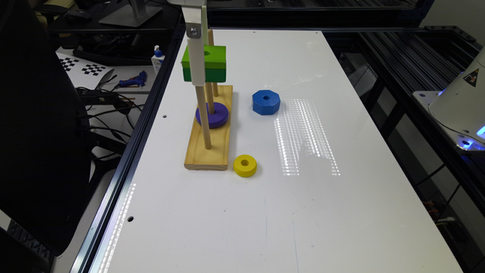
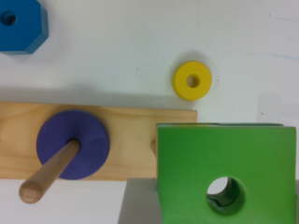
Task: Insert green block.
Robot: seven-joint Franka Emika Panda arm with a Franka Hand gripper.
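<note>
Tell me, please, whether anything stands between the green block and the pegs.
Nothing visible does. The green block hangs in the gripper above the wooden base; the purple ring sits low on the middle peg, and the other two pegs are bare.

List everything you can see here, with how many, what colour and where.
green block: one, lime over darker green, held in the air above the base's near end
wooden base: one, tan, on the table's left in the exterior view
pegs: three, tan, upright on the base
purple ring: one, on the middle peg, resting on the base
blue octagonal block: one, on the table right of the base
yellow ring: one, by the base's near corner
table: one, white
pincer: one, white, at the green block
</note>
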